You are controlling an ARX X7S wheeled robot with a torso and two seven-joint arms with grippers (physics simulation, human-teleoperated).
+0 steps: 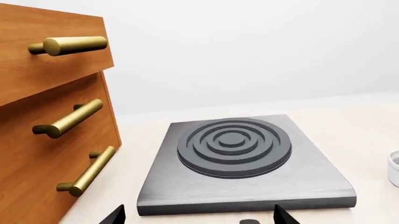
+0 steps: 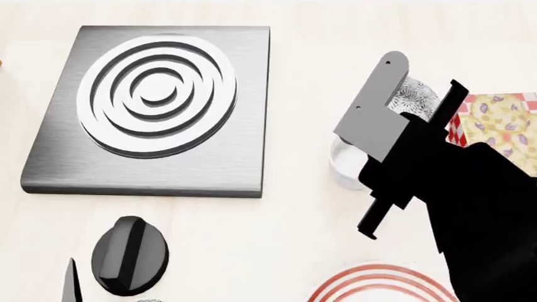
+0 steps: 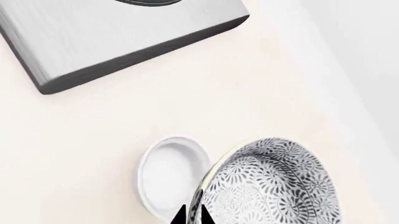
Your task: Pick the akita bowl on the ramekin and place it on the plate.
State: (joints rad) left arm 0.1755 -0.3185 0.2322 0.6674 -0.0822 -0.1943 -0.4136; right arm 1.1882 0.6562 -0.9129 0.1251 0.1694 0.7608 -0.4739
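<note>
Akita bowl (image 3: 274,186) is held by its rim in the right end effector (image 3: 192,215), jaws nearly closed on it, tilted beside the ramekin (image 3: 171,175), apparently lifted off. Thin rim pinch: bowl could be swung or dropped before the plate (image 2: 381,286) is reached.

Boxy matte-black right arm (image 2: 470,207) with flat grey metal bracket plate (image 2: 373,107), two small screw holes, thin black fingertips (image 3: 187,215).
</note>
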